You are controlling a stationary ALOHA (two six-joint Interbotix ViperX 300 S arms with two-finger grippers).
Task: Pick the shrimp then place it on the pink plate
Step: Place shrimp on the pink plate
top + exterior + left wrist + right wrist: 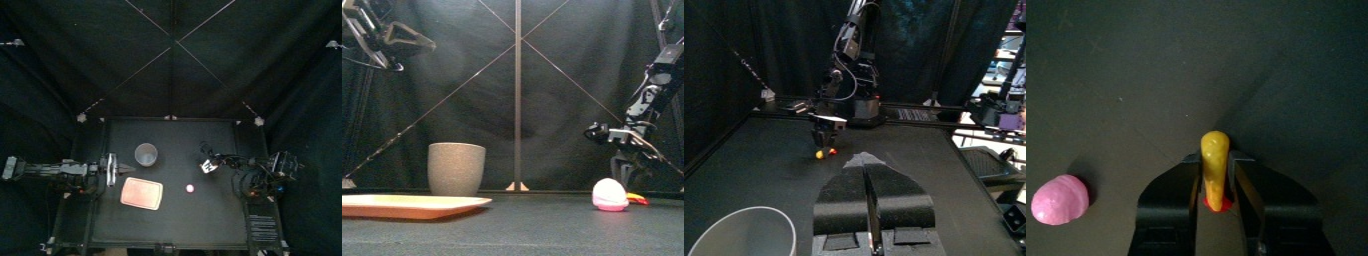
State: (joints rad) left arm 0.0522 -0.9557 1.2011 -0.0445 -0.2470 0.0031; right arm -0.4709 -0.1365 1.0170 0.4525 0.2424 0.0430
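Item count: one pink plate (142,194), one tall grey speckled cup (456,168), one pink-and-white egg-shaped toy (611,194), one yellow-and-red shrimp (1215,165) — four loose items total, each kind single.

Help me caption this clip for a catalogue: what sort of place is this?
Probably a robot test booth in a lab: black curtains wall in a small black table, a left gripper and right gripper hang over it, and props lie there, like the pink tray.
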